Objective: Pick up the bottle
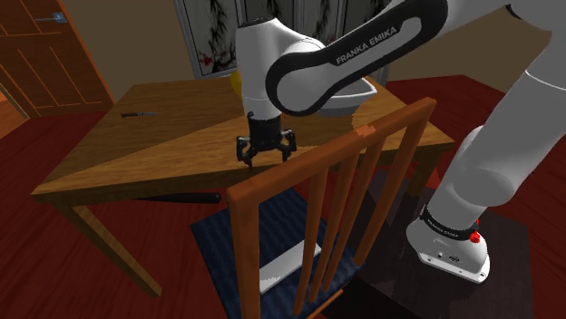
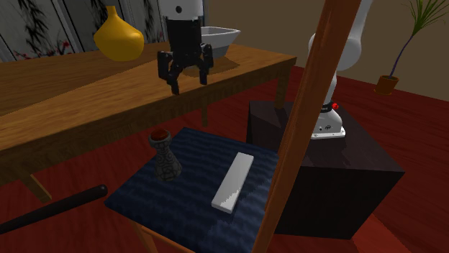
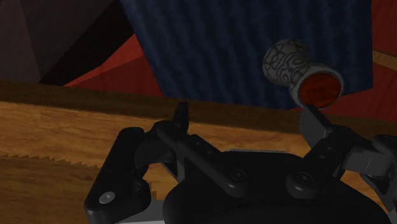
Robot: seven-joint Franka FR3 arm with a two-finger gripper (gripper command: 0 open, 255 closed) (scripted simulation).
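Note:
A small grey bottle with a dark crackle pattern and a red top stands upright on the blue seat cushion of a wooden chair. My black gripper hangs open and empty above the wooden table's edge, higher than the bottle and apart from it. In the wrist view the bottle lies beyond the table edge, past one fingertip of the gripper. From the shoulder camera the gripper hovers over the table, behind the chair's back.
The chair's slatted back rises between the stand and the seat. A white flat block lies on the cushion beside the bottle. A yellow vase and a white bowl stand on the table. A black rod lies low beside the chair.

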